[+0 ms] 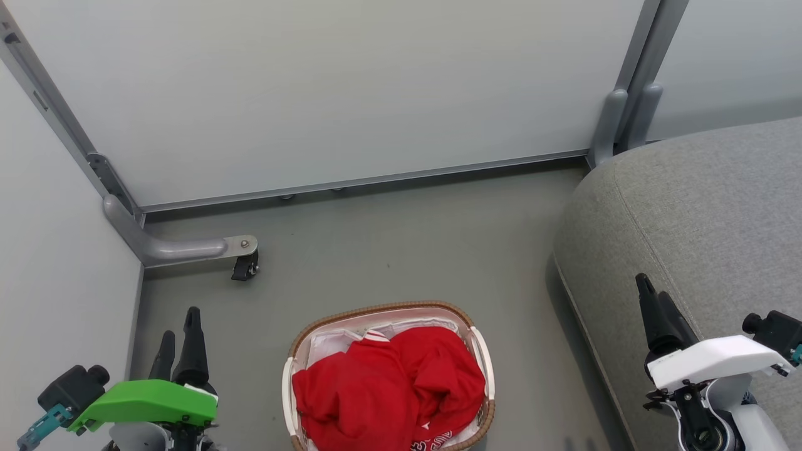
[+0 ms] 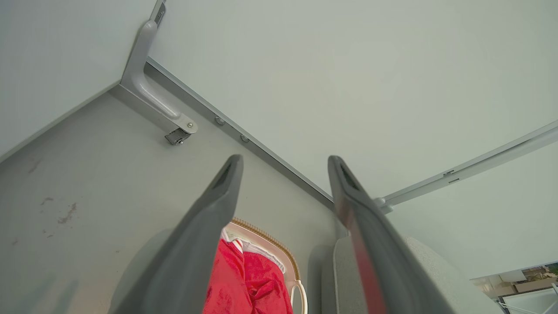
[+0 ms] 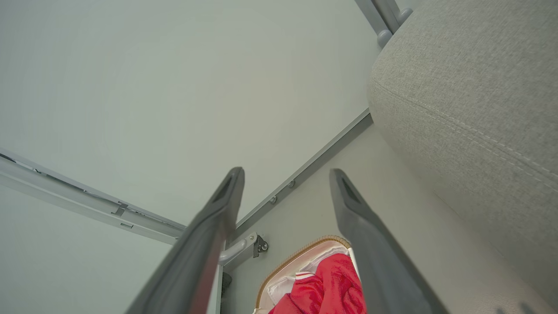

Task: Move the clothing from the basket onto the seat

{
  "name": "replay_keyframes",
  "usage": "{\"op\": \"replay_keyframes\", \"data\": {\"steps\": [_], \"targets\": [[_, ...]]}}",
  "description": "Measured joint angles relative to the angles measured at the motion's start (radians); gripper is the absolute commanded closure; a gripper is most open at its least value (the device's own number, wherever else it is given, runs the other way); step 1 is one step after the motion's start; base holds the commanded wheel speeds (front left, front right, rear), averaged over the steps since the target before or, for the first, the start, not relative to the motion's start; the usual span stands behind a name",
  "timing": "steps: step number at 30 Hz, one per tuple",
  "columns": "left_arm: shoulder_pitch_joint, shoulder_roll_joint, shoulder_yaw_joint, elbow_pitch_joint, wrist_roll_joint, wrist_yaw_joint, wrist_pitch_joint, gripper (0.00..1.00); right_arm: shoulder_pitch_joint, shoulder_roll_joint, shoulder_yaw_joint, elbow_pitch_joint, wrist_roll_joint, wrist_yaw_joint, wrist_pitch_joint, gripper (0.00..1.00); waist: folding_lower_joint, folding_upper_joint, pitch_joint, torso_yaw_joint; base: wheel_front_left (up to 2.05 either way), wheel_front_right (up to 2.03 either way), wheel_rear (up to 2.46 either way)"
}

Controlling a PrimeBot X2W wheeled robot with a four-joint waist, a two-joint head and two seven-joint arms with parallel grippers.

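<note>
At six o'clock, closest, the clothing (image 1: 388,388) lies heaped in the basket (image 1: 382,308): probably soft, light and floppy, best pinched at a raised fold. Fingers spread, empty: left gripper (image 1: 180,338) at eight, right gripper (image 1: 655,307) at four. Beyond, seat (image 1: 702,207) at two.

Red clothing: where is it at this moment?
In the head view the bright red fabric clothing lies bunched inside the oval white plastic basket at bottom centre, on the floor left of the grey fabric sofa.

Bare floor (image 1: 401,250) around the basket (image 1: 482,357); seat (image 1: 689,219) right, partition walls (image 1: 313,94) behind and left
</note>
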Motion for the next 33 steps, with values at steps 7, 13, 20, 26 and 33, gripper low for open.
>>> {"op": "replay_keyframes", "data": {"steps": [7,13,20,26,33], "targets": [[0.0,0.013,-0.026,0.008,0.108,0.008,-0.024,0.0,-0.011,-0.007,0.006,0.007,-0.128,0.0,-0.026,0.0,0.0,0.0,0.0,0.004,0.0,0.0,0.0],[0.0,0.024,-0.044,0.015,0.191,0.016,-0.044,0.0,-0.012,-0.007,0.017,0.011,-0.21,0.0,-0.045,0.0,0.0,0.0,0.0,0.006,0.0,0.0,0.0],[0.0,0.03,-0.059,0.014,0.272,0.02,-0.064,0.0,-0.014,-0.01,0.029,0.021,-0.296,0.0,-0.067,0.0,0.0,0.0,0.0,0.007,0.0,0.0,0.0],[-0.001,0.03,-0.065,0.014,0.337,0.025,-0.081,0.0,-0.015,-0.013,0.035,0.029,-0.37,0.0,-0.084,0.0,0.0,0.0,0.0,0.008,0.0,0.0,0.0],[-0.001,0.031,-0.07,0.019,0.411,0.025,-0.1,0.0,-0.023,-0.02,0.041,0.043,-0.445,0.0,-0.102,0.0,0.0,0.0,0.0,0.011,0.0,0.0,0.0]]}}
